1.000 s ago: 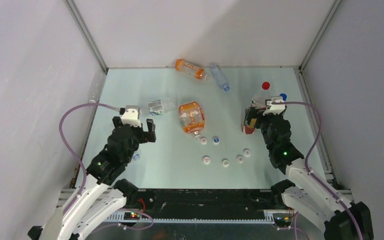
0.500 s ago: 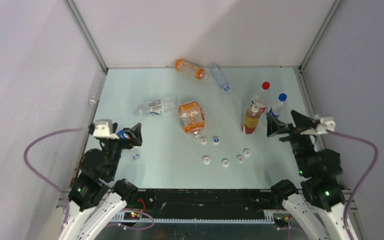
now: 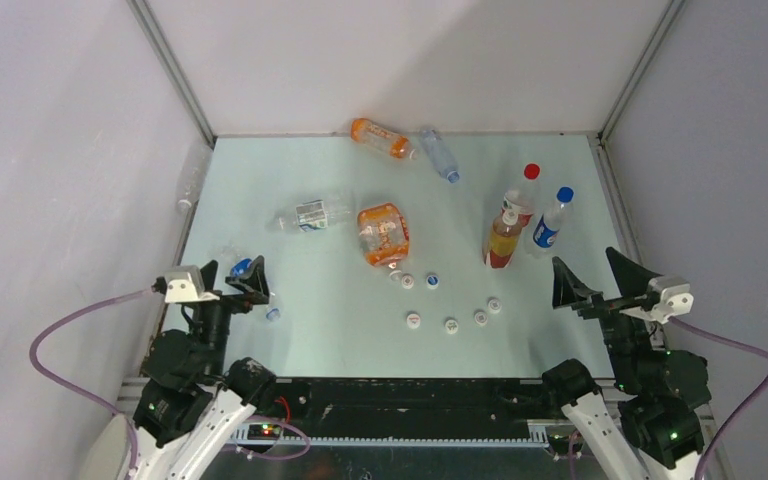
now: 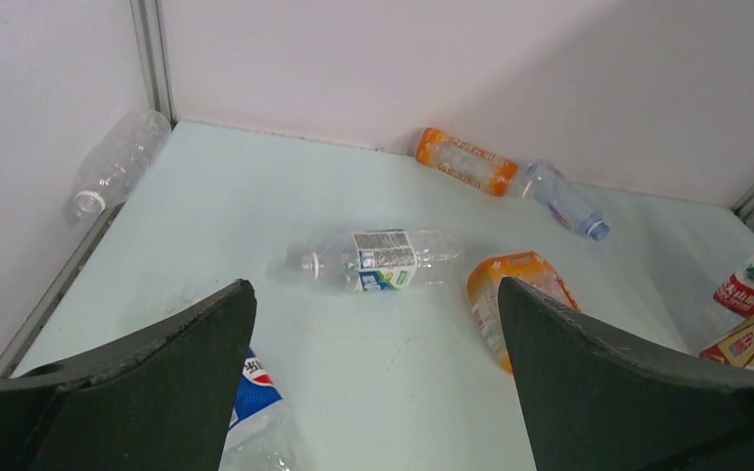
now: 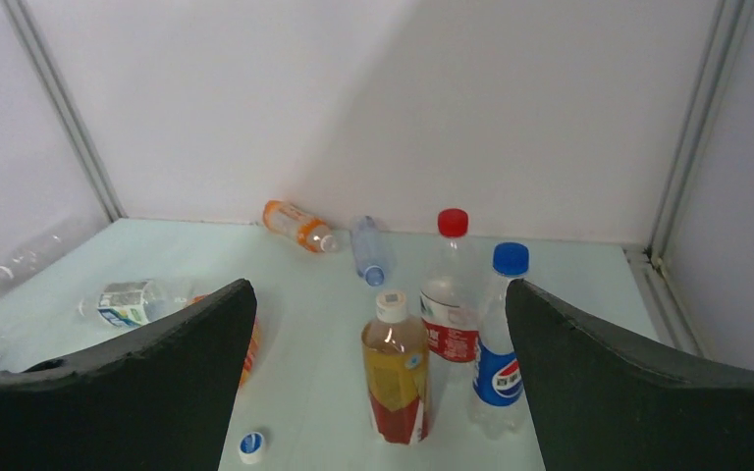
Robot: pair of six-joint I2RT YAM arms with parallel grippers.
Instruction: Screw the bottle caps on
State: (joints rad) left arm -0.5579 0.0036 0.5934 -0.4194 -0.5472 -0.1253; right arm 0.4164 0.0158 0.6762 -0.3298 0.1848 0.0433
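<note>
White caps (image 3: 450, 325) lie loose just in front of the amber tea bottle (image 3: 501, 243), outside the wide-spread, empty jaws of left gripper (image 3: 234, 276) and right gripper (image 3: 595, 278).

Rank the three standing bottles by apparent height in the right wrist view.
1. red-capped bottle and Pepsi bottle: alike, unranked; the former's base is hidden.
2. tea bottle: shortest.

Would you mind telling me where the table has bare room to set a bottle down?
Bare table shows at the back left, between the wall bottle and the back orange bottle, and near the front, between the left hand and the loose caps. It is crowded around the caps and the three standing bottles.
</note>
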